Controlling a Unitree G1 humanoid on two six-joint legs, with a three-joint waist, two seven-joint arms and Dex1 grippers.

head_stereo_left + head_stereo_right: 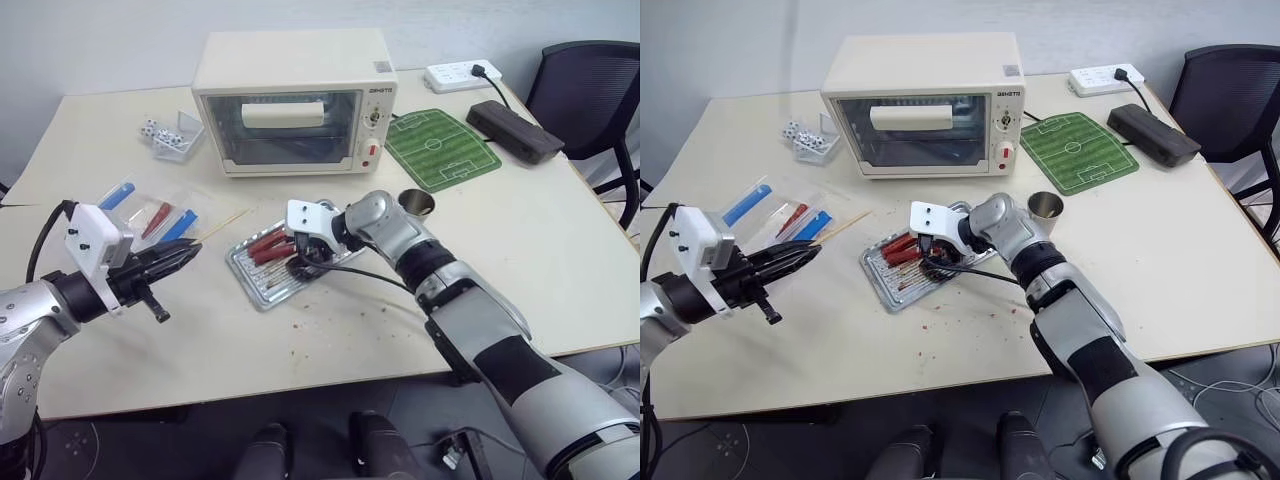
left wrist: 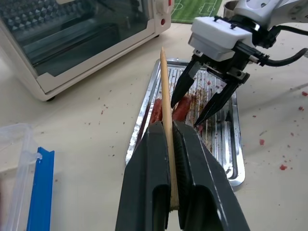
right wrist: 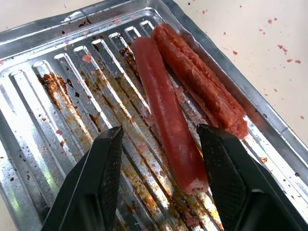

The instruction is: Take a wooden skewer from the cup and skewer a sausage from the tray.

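Right wrist view: two sausages lie side by side in the tray (image 3: 43,96), one smooth and glossy dark red (image 3: 166,115), the other rougher and torn along its surface (image 3: 202,86), close at one end and spread apart at the other, near one long rim. The ribbed tray bottom is streaked with brown grease. The right gripper (image 3: 161,159) hangs over the tray with its fingers parted, straddling the end of the smooth sausage and holding nothing. One wooden skewer (image 2: 166,110), thin, pale and straight, is clamped between the closed fingers of the left gripper (image 2: 171,144), pointing toward the tray. The tray sits mid-desk near the front edge; one cup (image 1: 416,203) stands just behind the right arm. A toaster oven (image 1: 290,100) stands toward the desk's far edge, a clear packet with blue strips (image 1: 150,215) toward its left edge.
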